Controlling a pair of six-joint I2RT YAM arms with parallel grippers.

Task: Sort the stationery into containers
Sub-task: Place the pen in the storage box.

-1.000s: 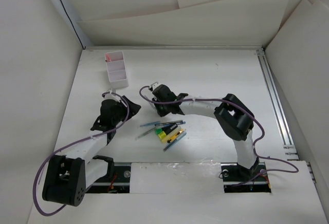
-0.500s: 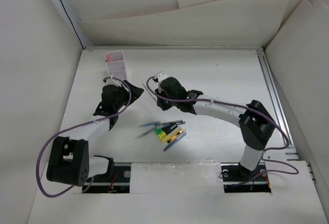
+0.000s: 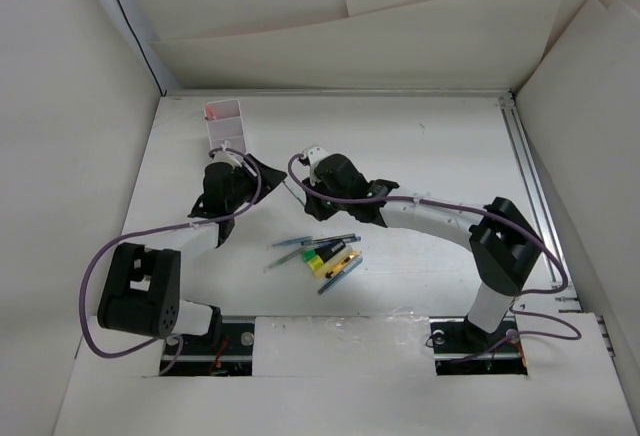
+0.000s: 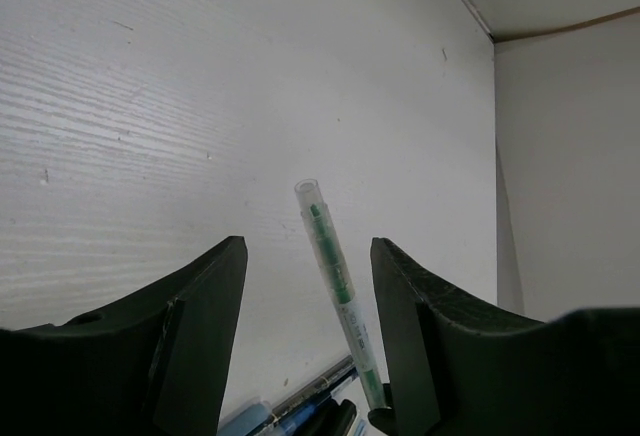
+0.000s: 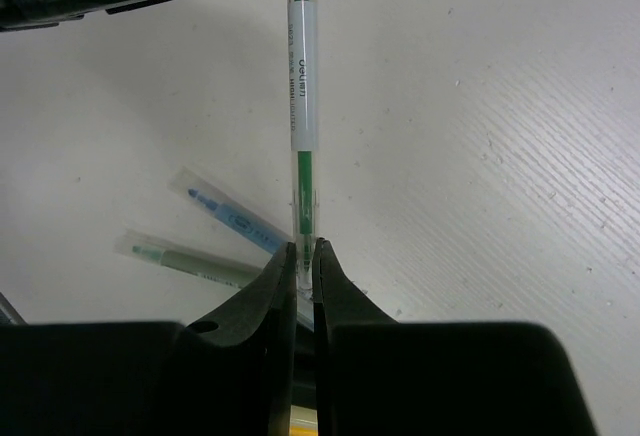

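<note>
My right gripper [image 3: 302, 186] is shut on the tip end of a clear pen with green ink [image 5: 302, 106] and holds it above the table, as the right wrist view [image 5: 304, 248] shows. The pen [image 4: 335, 276] pokes up between the fingers of my open left gripper [image 4: 308, 256], close to the right finger. In the top view the left gripper [image 3: 258, 171] faces the right one. Several more pens and yellow-green highlighters lie in a pile [image 3: 320, 253] between the arms. The white divided box [image 3: 226, 128] stands at the back left with something red in its far compartment.
In the right wrist view a blue pen [image 5: 235, 218] and a grey-green pen [image 5: 195, 264] lie on the table under the held pen. A metal rail [image 3: 535, 196] runs along the table's right side. White walls enclose the table.
The right gripper has risen and moved slightly back and to the right with the green pen. The left gripper has swung back and to the right, so its open jaws now stand around the pen.
</note>
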